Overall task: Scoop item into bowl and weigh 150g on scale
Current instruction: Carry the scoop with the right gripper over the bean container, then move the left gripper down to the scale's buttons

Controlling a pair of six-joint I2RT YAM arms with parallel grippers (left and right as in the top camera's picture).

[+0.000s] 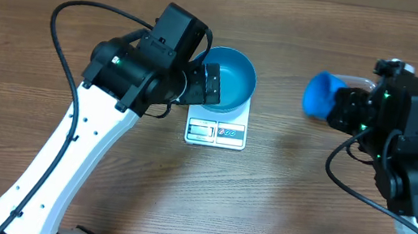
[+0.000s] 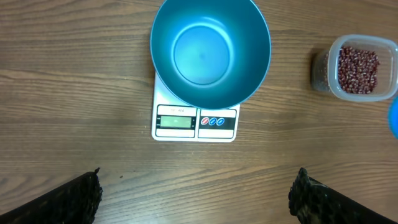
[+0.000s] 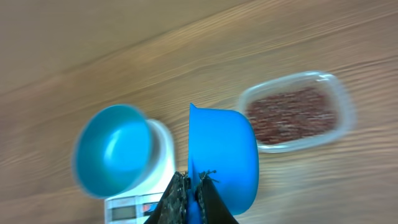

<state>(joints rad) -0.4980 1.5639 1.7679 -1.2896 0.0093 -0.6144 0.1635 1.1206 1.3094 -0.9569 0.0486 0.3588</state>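
Right gripper (image 3: pixel 193 190) clamped on the handle of the blue scoop (image 3: pixel 224 152).
The scoop hung beside the clear tub (image 3: pixel 339 102) of beans (image 3: pixel 289 115); further off, the teal bowl (image 2: pixel 249 74) sat on the scale (image 2: pixel 196 122), with the left gripper (image 2: pixel 196 186) spread wide before it.

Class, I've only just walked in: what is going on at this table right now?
The right pincer is shut on the handle of a bright blue scoop, held above the table near a clear tub of red-brown beans. The teal bowl sits on the white scale and is empty, so no beans are in it yet. The left pincer hangs open near the bowl, holding nothing.
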